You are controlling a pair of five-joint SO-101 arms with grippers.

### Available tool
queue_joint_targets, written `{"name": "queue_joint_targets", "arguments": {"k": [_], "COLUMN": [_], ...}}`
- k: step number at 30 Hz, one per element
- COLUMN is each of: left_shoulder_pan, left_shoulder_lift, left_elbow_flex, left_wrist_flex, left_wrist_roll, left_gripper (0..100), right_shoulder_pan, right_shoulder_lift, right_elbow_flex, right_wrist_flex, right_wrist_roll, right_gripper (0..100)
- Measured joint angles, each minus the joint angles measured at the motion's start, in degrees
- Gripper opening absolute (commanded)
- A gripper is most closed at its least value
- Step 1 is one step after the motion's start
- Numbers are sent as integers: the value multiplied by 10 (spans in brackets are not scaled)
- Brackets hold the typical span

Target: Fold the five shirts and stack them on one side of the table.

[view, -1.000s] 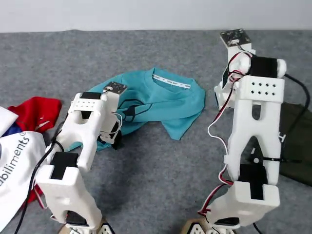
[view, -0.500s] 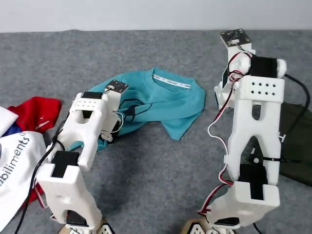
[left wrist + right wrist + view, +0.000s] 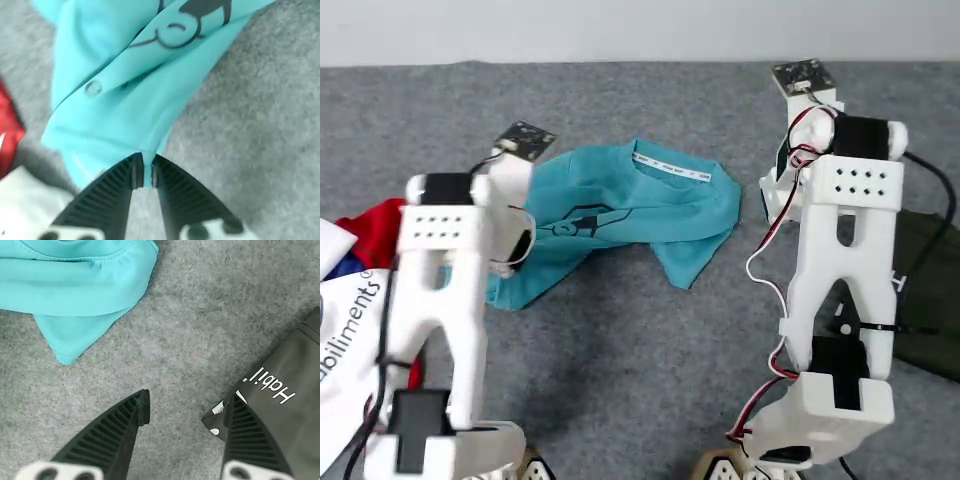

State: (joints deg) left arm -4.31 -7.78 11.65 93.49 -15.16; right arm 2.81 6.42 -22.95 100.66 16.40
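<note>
The teal shirt (image 3: pixel 640 205) is lying crumpled on the grey bench (image 3: pixel 620 380), about midway between the left and right edges and toward the far edge, with its collar facing the far edge and its dark printed graphic facing up. The left end effector (image 3: pixel 142 170) is gripping this shirt: its jaws are closing tightly on a thin fold at the hem of the shirt's left portion, the fabric pinched between the ribbed pads (image 3: pixel 120 185). From that pinch the teal cloth is spreading away over the bench.

The right end effector (image 3: pixel 186 410) is hanging open above bare bench, its two fingers (image 3: pixel 131 417) spread wide and holding nothing. It is sitting between the right corner of the teal shirt and a dark olive shirt (image 3: pixel 930 290), which is lying at the right edge of the bench; one fingertip is hovering just over that dark shirt's near corner.

At the left edge a red shirt (image 3: pixel 380 225) is lying bunched, and a white shirt (image 3: pixel 345 330) with dark lettering is overlapping it nearer the front edge, with a strip of blue fabric (image 3: pixel 340 268) showing between them.
</note>
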Motion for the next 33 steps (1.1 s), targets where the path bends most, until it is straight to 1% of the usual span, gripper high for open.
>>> {"name": "queue_joint_targets", "arguments": {"k": [3, 6, 11, 15, 19, 22, 27, 30, 33], "left_shoulder_pan": [-33, -90, -209, -265, -287, -289, -300, -300, -300], "left_shoulder_lift": [-27, -48, -74, -76, -76, -76, -76, -76, -76], "left_elbow_flex": [0, 0, 0, 0, 0, 0, 0, 0, 0], "left_wrist_flex": [27, 34, 35, 38, 38, 38, 29, 29, 29], "left_wrist_roll": [-26, -40, -74, -79, -81, -81, -81, -81, -81], "left_gripper": [5, 5, 5, 5, 5, 5, 5, 5, 5], "right_shoulder_pan": [-5, -32, -109, -173, -229, -257, -283, -284, -284], "right_shoulder_lift": [0, 0, 0, 7, 52, 84, 133, 171, 213], "right_elbow_flex": [0, 1, 50, 97, 100, 100, 100, 100, 100], "right_wrist_flex": [0, 0, 0, 0, -9, -43, -91, -128, -173], "right_wrist_roll": [0, 0, 0, 0, 0, 0, 0, 0, 27], "right_gripper": [241, 241, 241, 243, 243, 243, 243, 242, 241]}}
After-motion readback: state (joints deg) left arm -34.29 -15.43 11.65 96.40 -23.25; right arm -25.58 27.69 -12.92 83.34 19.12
